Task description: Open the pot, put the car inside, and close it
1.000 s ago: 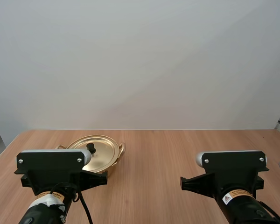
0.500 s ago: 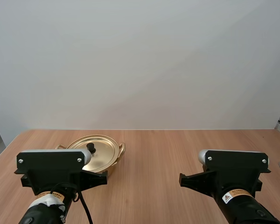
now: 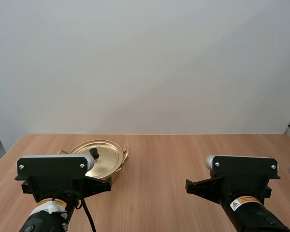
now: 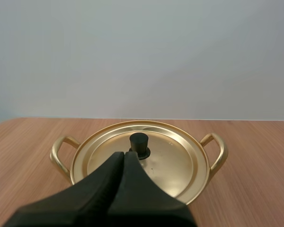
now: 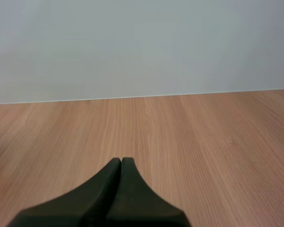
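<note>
Brass-coloured pot [image 3: 126, 155] sat on the wooden table's [image 3: 164, 159] left, lid [image 3: 108, 155] on, partly hidden behind the left arm [image 3: 53, 174]. The left gripper [image 4: 124, 153], fingers pressed into one wedge, pointed at the black knob [image 4: 138, 144]; its wrist view showed both loop handles [image 4: 217, 151]. The right gripper [image 5: 121, 160], likewise closed, hung over plain wood.

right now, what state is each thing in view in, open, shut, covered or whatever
pot: closed, upright on the table
lid: seated flat on the pot, knob up
left fingers: shut on nothing, tips just short of the knob
right fingers: shut on nothing, over bare table
</note>
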Robot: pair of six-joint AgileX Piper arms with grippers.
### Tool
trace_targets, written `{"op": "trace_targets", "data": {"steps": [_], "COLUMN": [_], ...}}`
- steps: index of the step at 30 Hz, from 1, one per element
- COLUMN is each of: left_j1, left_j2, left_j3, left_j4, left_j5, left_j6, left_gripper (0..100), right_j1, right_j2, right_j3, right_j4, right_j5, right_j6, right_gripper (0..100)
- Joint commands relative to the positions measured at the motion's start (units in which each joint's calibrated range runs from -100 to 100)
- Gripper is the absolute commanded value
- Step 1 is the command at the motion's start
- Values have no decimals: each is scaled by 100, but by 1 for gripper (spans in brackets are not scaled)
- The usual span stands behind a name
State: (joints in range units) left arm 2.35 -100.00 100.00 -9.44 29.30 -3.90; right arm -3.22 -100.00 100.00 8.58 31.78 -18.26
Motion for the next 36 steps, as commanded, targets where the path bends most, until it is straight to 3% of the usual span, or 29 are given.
{"op": "trace_targets", "data": {"steps": [1,36], "left_j1": [5,5], "left_j2": [0,0], "left_j3": [0,0], "left_j4": [-8,419], "left_j5": [5,53], "left_j6": [1,-259], "left_gripper": [0,0], "right_j1": [1,1], "right_j2": [0,0], "right_j3": [0,0], "right_j4": [9,21], "right_j5": [13,13], "right_j6": [-1,-1], "right_gripper": [0,0]}}
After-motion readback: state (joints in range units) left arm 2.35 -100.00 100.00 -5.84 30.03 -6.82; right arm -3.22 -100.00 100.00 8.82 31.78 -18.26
